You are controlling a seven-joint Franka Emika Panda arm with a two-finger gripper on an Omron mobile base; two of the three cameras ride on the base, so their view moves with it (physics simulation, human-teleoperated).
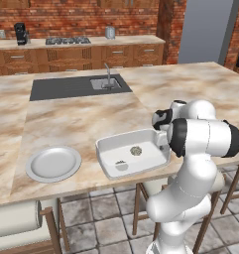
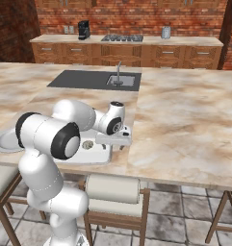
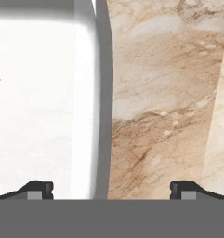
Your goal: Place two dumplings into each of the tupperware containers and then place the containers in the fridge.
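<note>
Two dumplings (image 1: 136, 150) lie in white tray (image 1: 107, 147) at near edge of tabletop (image 1: 81, 119), plate (image 1: 53, 163) to its left. Tool (image 3: 111, 189) hangs wide open, empty, straddling tray's right rim. Risk: closing off-centre could pinch the rim askew, tip the tray, spill dumplings off the edge

Item count, island counter and back wall.
White trays: one (image 1: 111, 149). Dumplings: two, both in the tray, one (image 1: 136, 150) near its centre, the other (image 1: 121, 163) by its front rim. Round plates: one (image 1: 53, 162). Sinks: one (image 1: 104, 84), faucets: one (image 1: 107, 73). Back counter: one coffee machine (image 1: 21, 33), one cooktop (image 1: 68, 40), one kettle (image 1: 110, 32).
</note>
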